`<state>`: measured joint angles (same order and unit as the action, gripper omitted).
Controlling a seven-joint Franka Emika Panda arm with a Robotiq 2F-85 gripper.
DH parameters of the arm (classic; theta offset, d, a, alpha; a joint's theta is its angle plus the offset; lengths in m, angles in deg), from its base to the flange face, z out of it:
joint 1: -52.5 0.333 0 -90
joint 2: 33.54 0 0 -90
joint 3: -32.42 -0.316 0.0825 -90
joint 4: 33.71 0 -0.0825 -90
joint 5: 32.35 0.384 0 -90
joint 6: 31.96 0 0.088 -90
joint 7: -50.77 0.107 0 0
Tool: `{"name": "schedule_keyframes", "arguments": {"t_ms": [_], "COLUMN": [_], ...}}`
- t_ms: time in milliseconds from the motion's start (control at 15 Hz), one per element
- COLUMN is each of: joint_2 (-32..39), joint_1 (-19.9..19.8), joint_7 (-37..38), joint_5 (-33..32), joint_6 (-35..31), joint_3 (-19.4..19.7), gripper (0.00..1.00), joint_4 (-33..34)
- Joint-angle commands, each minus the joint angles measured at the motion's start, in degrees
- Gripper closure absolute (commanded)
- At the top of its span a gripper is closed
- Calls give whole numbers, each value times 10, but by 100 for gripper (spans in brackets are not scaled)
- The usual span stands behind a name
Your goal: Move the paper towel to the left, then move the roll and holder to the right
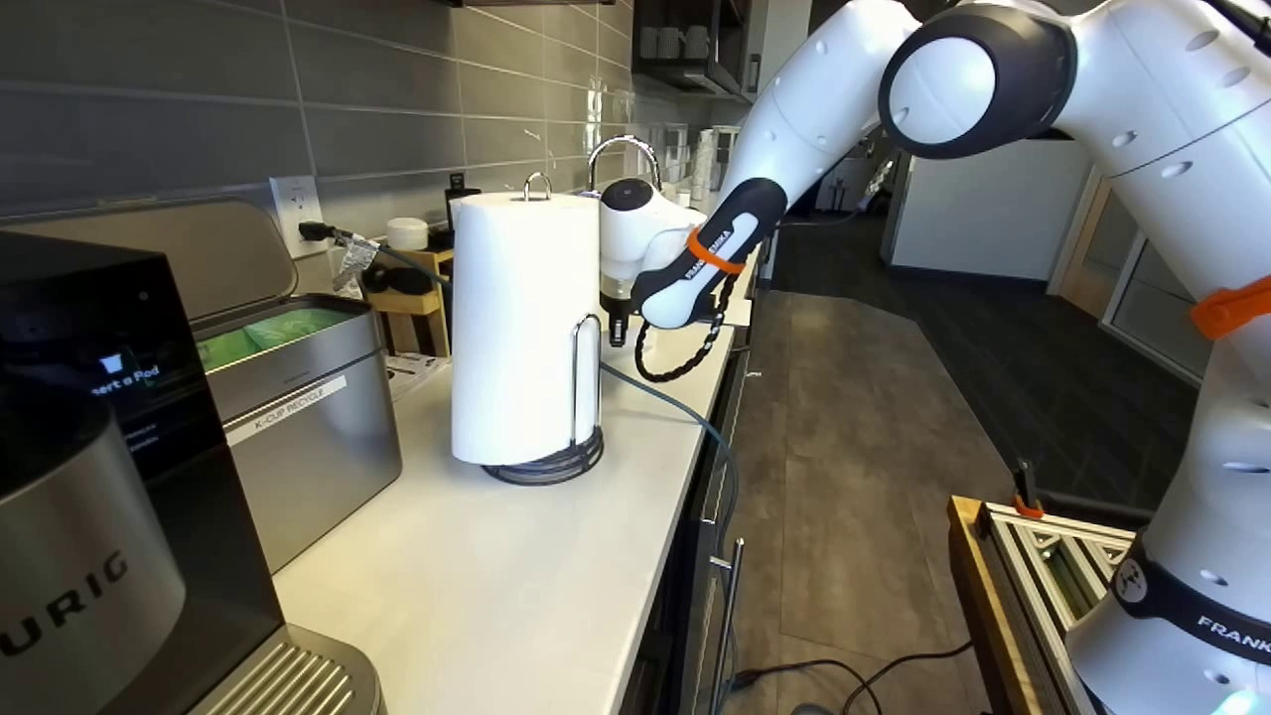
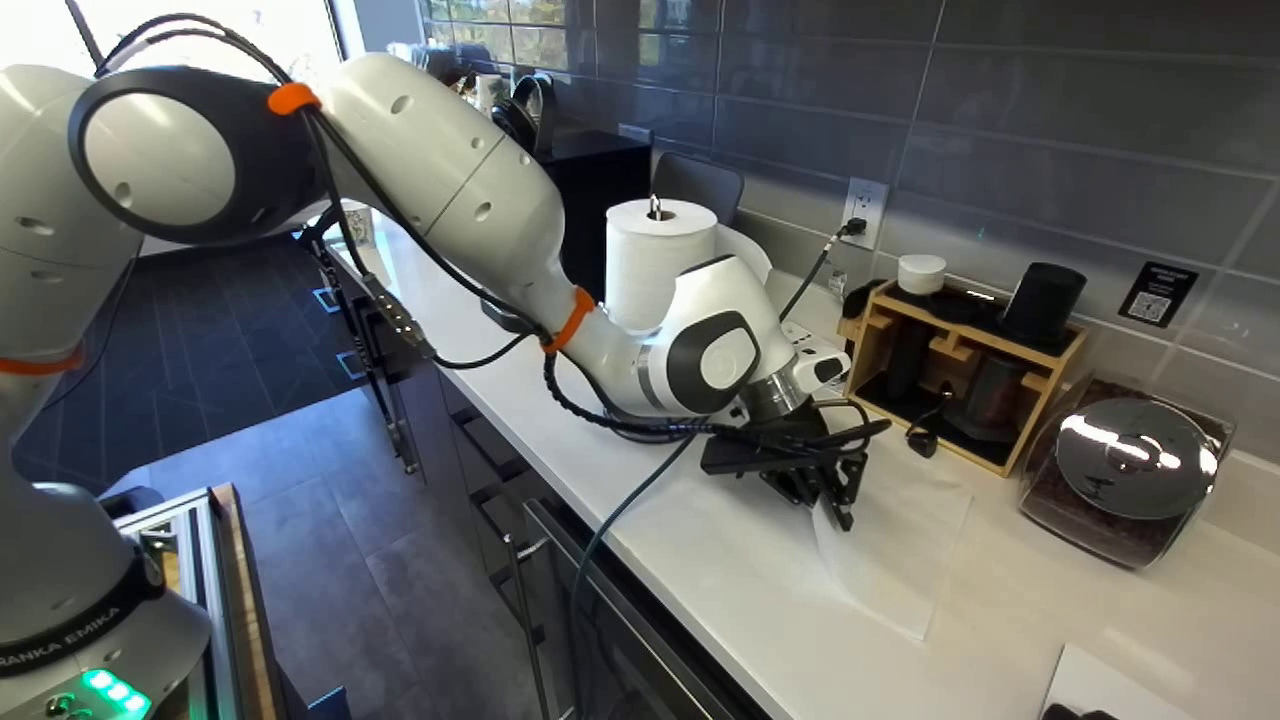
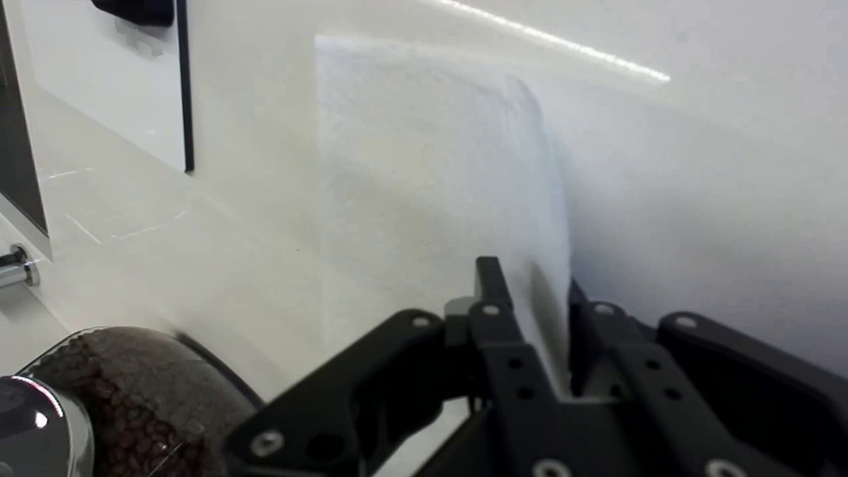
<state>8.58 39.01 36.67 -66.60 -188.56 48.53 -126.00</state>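
At the far left of an exterior view, a white robot arm (image 2: 470, 190) reaches over a pale tabletop (image 2: 735, 580). Next along, the roll and holder (image 2: 655, 268) stands upright on the tabletop, partly hidden by the arm and apart from the gripper (image 3: 534, 283). Then comes the gripper, pointing down: in the wrist view its 2 fingers (image 3: 491, 285) sit close together on either side of a raised fold of the paper towel (image 3: 411, 179), and seem clamped on it. The sheet spreads to the right from there, 1 side lifted to the fingers, the rest lying on the tabletop. Farther right are a wooden rack (image 2: 1042, 408) and, last, a jar of brown beans (image 2: 1125, 480) with a shiny lid.

Of the task's 2 steps, step 1, moving the paper towel left, seems to be in hand; step 2 looks untouched. The next move likely calls for keeping that pinch and drawing the sheet low across the tabletop to the left, then letting go and rising clear before turning to the roll and holder.
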Motion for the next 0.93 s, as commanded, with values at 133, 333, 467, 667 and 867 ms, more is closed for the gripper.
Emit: {"name": "schedule_keyframes", "arguments": {"t_ms": [133,333,467,667,867], "joint_2": [-9,-52,-91,-156,-229], "joint_1": [-17,-36,-57,-89,-134], "joint_7": [-28,-73,-124,-204,-322], "joint_5": [32,56,75,99,147], "joint_6": [8,6,1,-2,-7], "joint_3": [-15,-35,-57,-85,-123], "gripper": [100,100,100,100,100], "joint_4": [2,-36,-72,-133,-203]}}
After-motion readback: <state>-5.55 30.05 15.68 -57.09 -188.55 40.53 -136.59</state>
